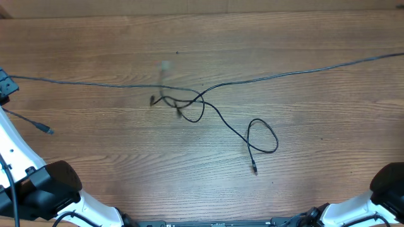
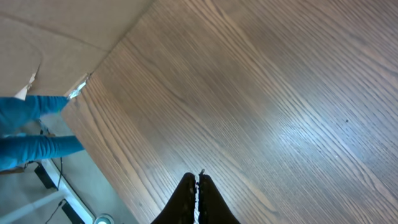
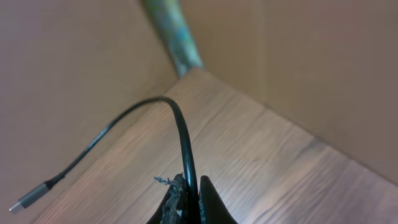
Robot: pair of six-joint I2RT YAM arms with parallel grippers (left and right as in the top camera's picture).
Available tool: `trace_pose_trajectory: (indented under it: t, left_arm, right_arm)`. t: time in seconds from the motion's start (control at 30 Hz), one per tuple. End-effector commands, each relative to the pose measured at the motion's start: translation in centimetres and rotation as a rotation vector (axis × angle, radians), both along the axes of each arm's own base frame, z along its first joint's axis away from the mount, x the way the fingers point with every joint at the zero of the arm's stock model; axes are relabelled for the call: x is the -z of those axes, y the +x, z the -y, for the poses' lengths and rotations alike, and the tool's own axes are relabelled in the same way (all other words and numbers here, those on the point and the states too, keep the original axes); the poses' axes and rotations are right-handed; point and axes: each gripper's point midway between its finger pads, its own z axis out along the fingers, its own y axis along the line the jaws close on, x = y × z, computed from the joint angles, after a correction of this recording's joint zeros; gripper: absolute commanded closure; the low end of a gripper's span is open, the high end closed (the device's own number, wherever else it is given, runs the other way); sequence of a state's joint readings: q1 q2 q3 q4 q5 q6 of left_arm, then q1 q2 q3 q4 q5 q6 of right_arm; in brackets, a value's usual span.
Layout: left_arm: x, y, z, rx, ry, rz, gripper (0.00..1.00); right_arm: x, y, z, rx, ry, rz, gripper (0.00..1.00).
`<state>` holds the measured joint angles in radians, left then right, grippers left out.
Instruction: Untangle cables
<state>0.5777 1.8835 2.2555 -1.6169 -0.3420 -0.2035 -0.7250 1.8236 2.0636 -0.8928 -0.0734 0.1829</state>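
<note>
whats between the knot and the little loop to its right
Only a single black cable strand joins the knot to the loop; otherwise bare wood, overhead view.

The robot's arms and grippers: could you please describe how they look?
The left arm and right arm have white shells with bulky black joint housings. A thin black wire runs along the left one. The left gripper and right gripper both have matte black fingers tapering to narrow tips; the right one's edges look rough and frayed. No markings are visible.
</note>
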Motion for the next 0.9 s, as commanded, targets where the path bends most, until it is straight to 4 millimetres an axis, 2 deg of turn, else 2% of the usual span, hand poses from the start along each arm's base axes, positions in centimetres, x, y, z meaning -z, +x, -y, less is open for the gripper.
trace_pose_trajectory:
  t: [0.0,0.07,0.2,0.3,0.43,0.6,0.73,0.87]
  left_arm:
    - [0.1,-1.4,-1.8,-0.060,0.020,-0.020,0.95]
    - [0.2,-1.8,-2.1,-0.072,0.006,-0.012,0.96]
    - [0.4,-1.9,-2.2,-0.079,-0.024,0.008,0.96]
    - [0.4,-1.9,-2.1,-0.079,-0.024,0.009,0.96]
    - [0.5,-1.7,-2.0,-0.073,-0.034,0.015,0.95]
    - [1.1,0.1,0.0,-0.021,-0.152,0.100,0.96]
    - [1.2,2.5,2.8,0.148,-0.277,0.176,0.96]
    - [1.1,4.4,5.4,0.304,-0.315,0.188,0.96]
  right_arm:
    - [1.1,-1.6,3.9,0.105,-0.008,-0.023,0.96]
    - [2.0,-2.2,4.9,0.132,0.026,-0.021,0.96]
    - [3.6,-2.2,5.8,0.116,0.075,-0.020,0.96]
    - [4.5,-2.1,6.0,0.116,0.092,-0.034,0.96]
    - [4.8,-1.5,5.6,0.091,0.107,-0.027,0.96]
    - [4.4,0.8,2.8,-0.052,0.174,0.035,0.96]
    - [4.2,2.9,-0.2,-0.157,0.207,0.058,0.96]
    - [4.2,5.5,-3.8,-0.246,0.203,0.047,0.96]
